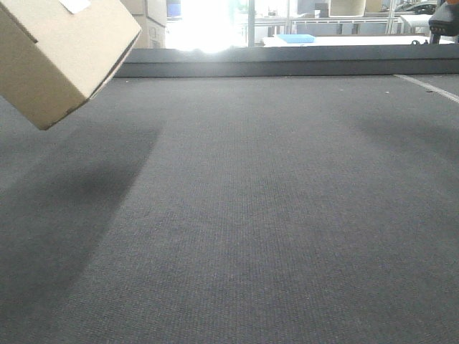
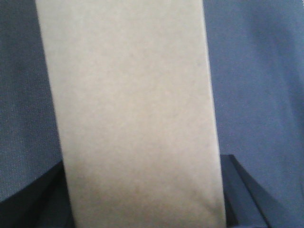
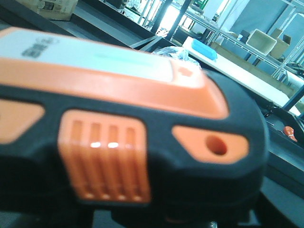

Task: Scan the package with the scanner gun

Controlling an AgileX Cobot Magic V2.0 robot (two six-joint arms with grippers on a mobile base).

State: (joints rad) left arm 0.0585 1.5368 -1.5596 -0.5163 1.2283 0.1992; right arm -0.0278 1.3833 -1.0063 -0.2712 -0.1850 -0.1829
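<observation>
The package (image 1: 57, 57), a plain tan box with a white label (image 1: 75, 5) on its upper face, hangs tilted above the grey table at the top left. In the left wrist view its tan side (image 2: 133, 118) fills the middle, and my left gripper (image 2: 142, 199) is shut on it, with dark fingers (image 2: 237, 190) at both lower corners. The scanner gun (image 3: 133, 128), with a black head, orange stripes and an orange grille, fills the right wrist view, held off the table. My right gripper's fingers are hidden under it. A dark bit of the scanner gun (image 1: 445, 21) shows at the top right.
The grey carpet-like table (image 1: 251, 215) ends at a raised dark ledge (image 1: 287, 68) at the back. Beyond it are a blue tray (image 1: 295, 38), tan cartons (image 1: 150, 21) and metal shelving holding a white bin (image 3: 261, 40).
</observation>
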